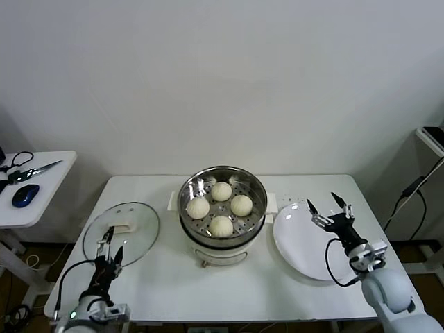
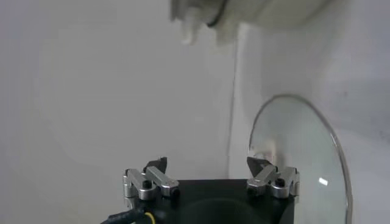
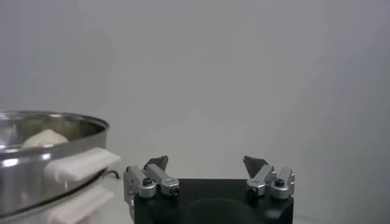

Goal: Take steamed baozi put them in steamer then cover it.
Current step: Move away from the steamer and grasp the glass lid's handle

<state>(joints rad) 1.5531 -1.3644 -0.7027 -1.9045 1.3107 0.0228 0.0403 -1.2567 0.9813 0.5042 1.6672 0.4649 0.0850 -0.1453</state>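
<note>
Left gripper (image 1: pixel 110 244) fingers spread, over the cover (image 1: pixel 122 232) near edge

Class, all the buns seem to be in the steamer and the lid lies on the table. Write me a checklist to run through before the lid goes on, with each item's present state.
1. All four buns sit on the tray inside the steamer: ok.
2. Plate holds no bun: ok.
3. Lid lies flat on the table, handle up, left of the steamer: ok.
4. Left gripper is over the lid's near edge, jaws open: ok.
5. Right gripper is over the plate, jaws open, holding nothing: ok.
6. Buns sit below the steamer rim: cannot tell.
</note>
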